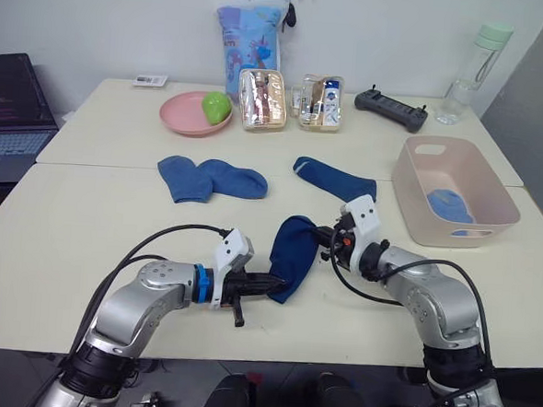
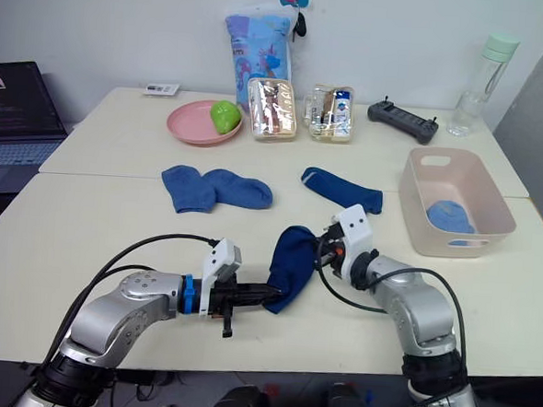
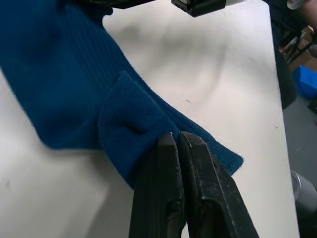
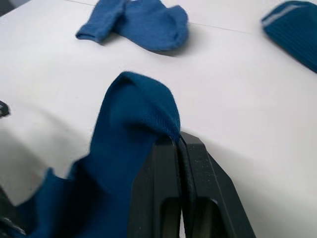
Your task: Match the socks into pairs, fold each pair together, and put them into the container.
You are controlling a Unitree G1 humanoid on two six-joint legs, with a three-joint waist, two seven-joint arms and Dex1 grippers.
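While a folded pair waits in the container [image 1: 411, 189], both grippers, left [image 1: 268, 282] and right [image 1: 323, 236], pinch opposite ends of a dark blue sock [image 1: 293, 254], apparently to straighten it.

It looks like an office or a lab room: two plain cream rectangular tables [image 1: 91, 146] stand joined against a bare white wall [image 1: 402, 36], an open dark laptop [image 1: 10, 104] sits past the left edge, and a black handheld controller [image 1: 391, 108] lies near the far edge.
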